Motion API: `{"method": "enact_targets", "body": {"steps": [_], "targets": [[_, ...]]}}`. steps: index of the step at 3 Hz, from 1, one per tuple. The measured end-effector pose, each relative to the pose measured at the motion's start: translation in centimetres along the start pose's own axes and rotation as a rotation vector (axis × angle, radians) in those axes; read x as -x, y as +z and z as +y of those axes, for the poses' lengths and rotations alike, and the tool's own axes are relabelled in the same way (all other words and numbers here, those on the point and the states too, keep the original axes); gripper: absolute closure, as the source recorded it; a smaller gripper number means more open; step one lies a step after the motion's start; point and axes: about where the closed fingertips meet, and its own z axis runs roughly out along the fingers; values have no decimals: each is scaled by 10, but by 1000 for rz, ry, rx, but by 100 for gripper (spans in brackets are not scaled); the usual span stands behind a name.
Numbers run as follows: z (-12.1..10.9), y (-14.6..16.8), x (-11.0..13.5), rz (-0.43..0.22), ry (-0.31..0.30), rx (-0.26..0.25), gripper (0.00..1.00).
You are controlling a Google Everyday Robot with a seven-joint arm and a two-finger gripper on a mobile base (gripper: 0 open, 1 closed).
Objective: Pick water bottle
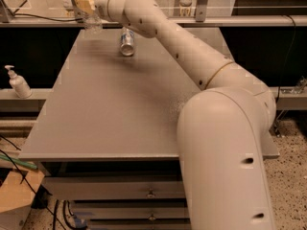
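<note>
The water bottle (89, 14) is a small clear ribbed bottle at the far left corner of the grey table (110, 109). My gripper (84, 4) reaches across the table and is shut around the bottle's upper body with its tan fingers (80, 5). The bottle hangs a little above the table top. Its cap end is partly lost against the bright background. The arm's big white links fill the right side of the view.
A silver-blue drink can (127, 41) lies on the table just right of the bottle, under the forearm. A white pump dispenser (18, 83) stands on a ledge to the left. Rails and posts run behind the table's far edge. Drawers sit below the front edge.
</note>
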Motion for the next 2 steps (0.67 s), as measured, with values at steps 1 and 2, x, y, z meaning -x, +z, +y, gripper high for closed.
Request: {"method": "enact_targets", "body": {"steps": [1,2], "targets": [[12,-17,43,-31,-111,77,100],[12,-17,43,-31,-111,77,100]]}}
